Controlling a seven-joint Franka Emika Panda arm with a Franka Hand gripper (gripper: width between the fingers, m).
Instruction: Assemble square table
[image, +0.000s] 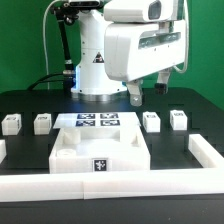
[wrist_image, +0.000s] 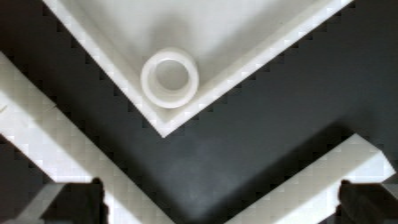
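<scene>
While the end effector (wrist_image: 210, 200) hangs empty with its fingers spread wide, the large white plastic square slab (image: 100, 150) lies at lower centre of the exterior view on the black counter (image: 30, 100). Short white tagged leg posts (image: 42, 122) stand in a row behind it, none fitted. Risk: an off-centre pinch could topple a small post, or a low sweep could shove the slab and shift its round corner socket (wrist_image: 169, 78).

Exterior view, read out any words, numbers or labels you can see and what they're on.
No words or numbers are readable in either view.
Marker board: tag patterns only, no letters.
Tag on the square table slab: pattern only.
Leg posts: tags too small.
Mark on the robot base: too blurred.
</scene>
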